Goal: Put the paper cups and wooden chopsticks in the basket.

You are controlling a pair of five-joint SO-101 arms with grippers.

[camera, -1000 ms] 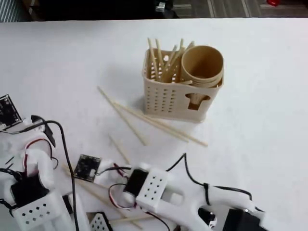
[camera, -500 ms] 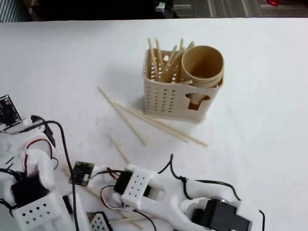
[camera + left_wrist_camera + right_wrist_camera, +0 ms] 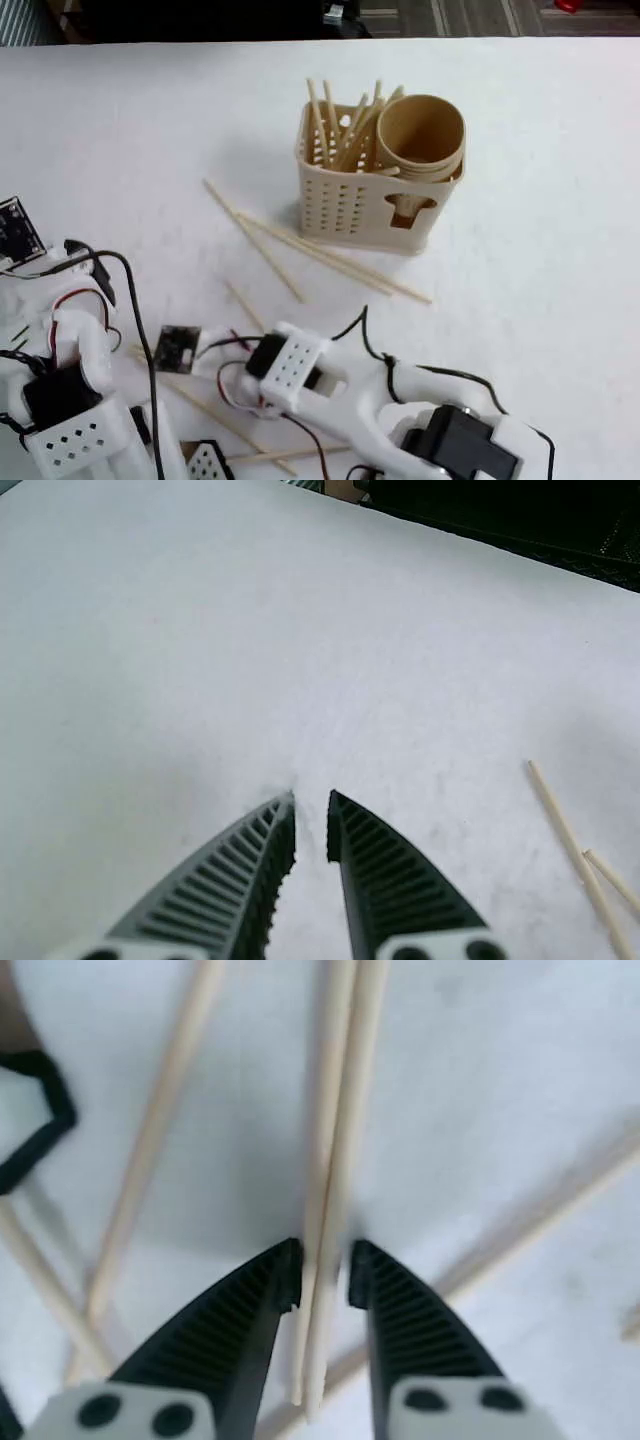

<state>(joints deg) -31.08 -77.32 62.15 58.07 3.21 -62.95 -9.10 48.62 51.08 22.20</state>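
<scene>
While the left arm has sat still at the near-left corner, my right arm (image 3: 300,370) has swung leftward and settled low over the sticks.

Left gripper (image 3: 311,798): just above bare table (image 3: 540,150), jaws all but closed with only a slit between them, nothing held.

Right gripper (image 3: 325,1250): pinched down to the width of a pair of chopsticks (image 3: 338,1110) that lies flat on the table. The pads look to touch either side. I judge the grasp made and the lift not yet begun.

In the way: a black cable (image 3: 140,320) runs beside the pair, and further sticks cross under it, so they may drag along.

Mid-table: loose chopsticks (image 3: 330,258) lie crossed in front of the basket, unmoved, plus a short one (image 3: 245,306) nearer me.

Right of them: the basket (image 3: 350,205) stands upright with the paper cups (image 3: 420,135) already nested inside and several sticks (image 3: 340,125) leaning beside them.
</scene>
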